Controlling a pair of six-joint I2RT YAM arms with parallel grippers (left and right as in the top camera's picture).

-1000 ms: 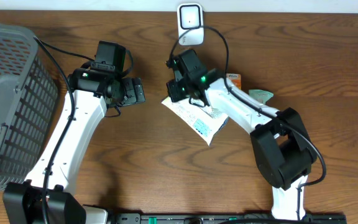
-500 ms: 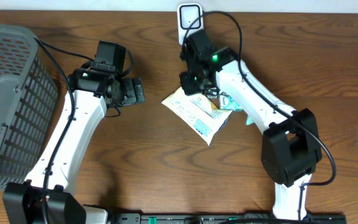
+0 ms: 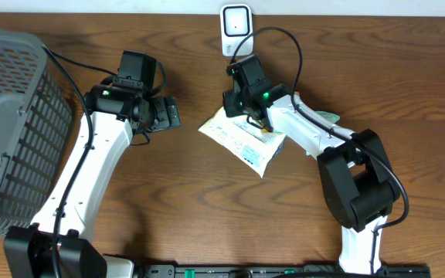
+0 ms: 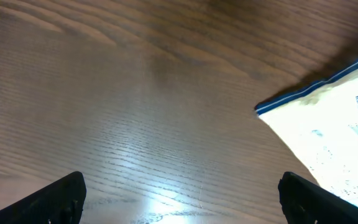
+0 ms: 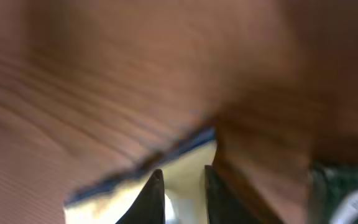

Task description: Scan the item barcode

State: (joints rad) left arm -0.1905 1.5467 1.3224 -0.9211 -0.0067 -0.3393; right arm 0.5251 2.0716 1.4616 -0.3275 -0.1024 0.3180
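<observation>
Right pincer [image 5: 182,186] is seen drawn narrow, with only a slim gap left between its fingers. The pale top edge of the packet [image 3: 246,147] appears not yet to be pinched in that gap, though the wrist view is too blurred for full certainty. The packet is spread out below and behind this pincer, its blue-trimmed edge just past the fingertips and its printed face turned upward. Whether its far end rests on the table [image 3: 408,69] cannot be told. An edge hold is judged to be intended so that the printing is left uncovered and the packet can be tipped toward the scanner [image 3: 236,27], which is set upright close ahead of the pincer. The barcode is not yet presented squarely to it. The right arm is reached forward from its base, its elbow is folded outward, and its forearm is angled back inward, with the wrist bent down over the packet. A green item [image 3: 327,116] is partly hidden beside that forearm. The left pincer [image 4: 182,199] is held spread wide with nothing between its fingers, and the packet's corner lies ahead and off to one side, clear of them. The left arm is stretched forward with its wrist turned toward the packet, seemingly kept ready without crowding the scan.
</observation>
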